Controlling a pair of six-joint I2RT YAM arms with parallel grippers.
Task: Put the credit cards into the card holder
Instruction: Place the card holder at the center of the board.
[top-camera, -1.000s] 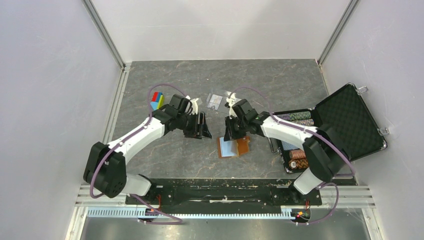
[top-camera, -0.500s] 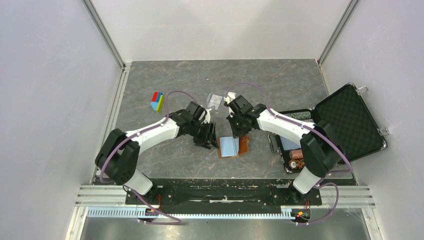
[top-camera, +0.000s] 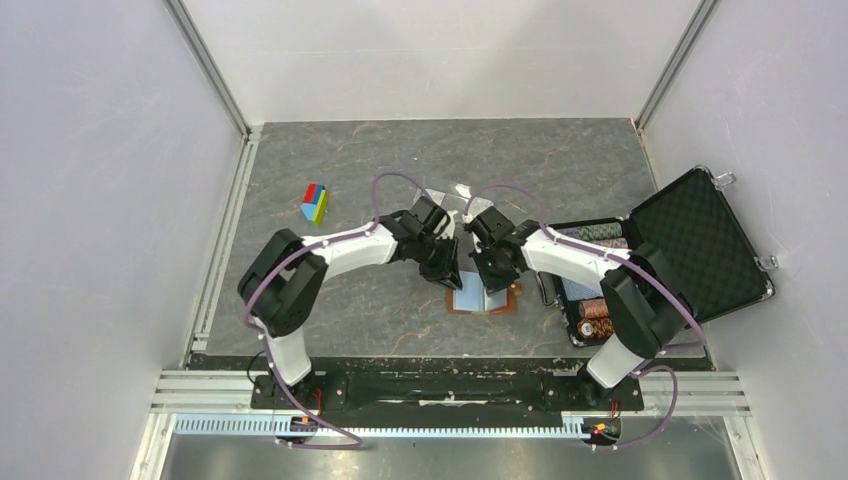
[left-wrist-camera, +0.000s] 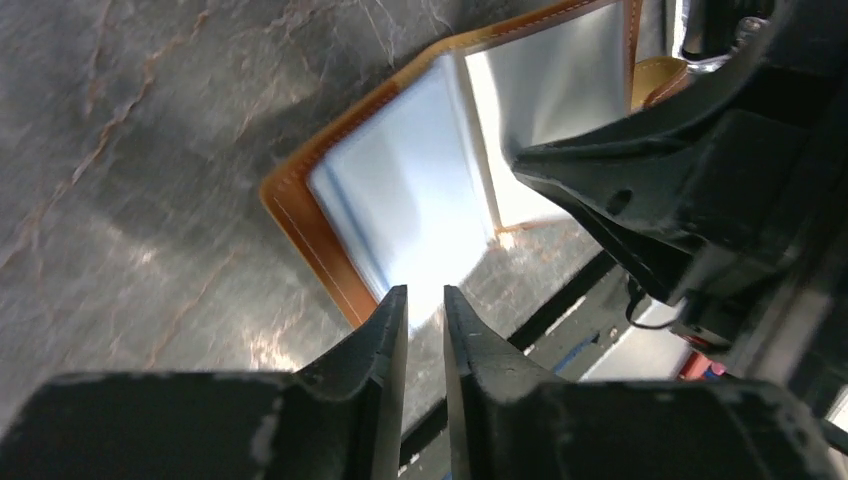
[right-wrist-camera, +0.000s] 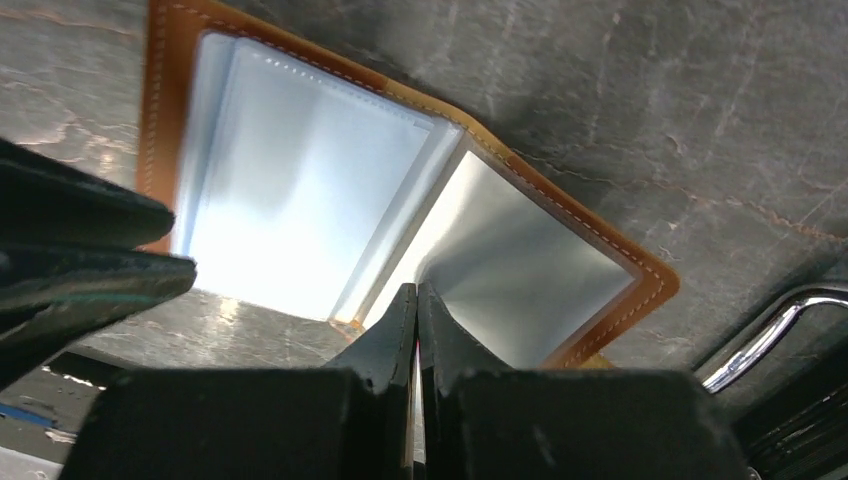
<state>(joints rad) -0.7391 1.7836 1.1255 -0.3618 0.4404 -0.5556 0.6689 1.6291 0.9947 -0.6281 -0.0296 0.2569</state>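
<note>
Top camera looks down from 6 o'clock over the counter (top-camera: 330, 300); both wrist cameras sit close, sharing the wallet (right-wrist-camera: 420, 200).

1. You have the card holder (right-wrist-camera: 158, 110) lying open and flat on the grey table, near the front edge and about midway across. It is tan-brown leather with pale stitching along its rim, inner side up.
2. The card holder's clear plastic sleeves show as thin, pale, whitish-blue rectangles inside that brown rim, covering most of it. One lies flat on the left half. Another, on the right half, tilts up from the middle fold. How many there are, you cannot tell.
</note>
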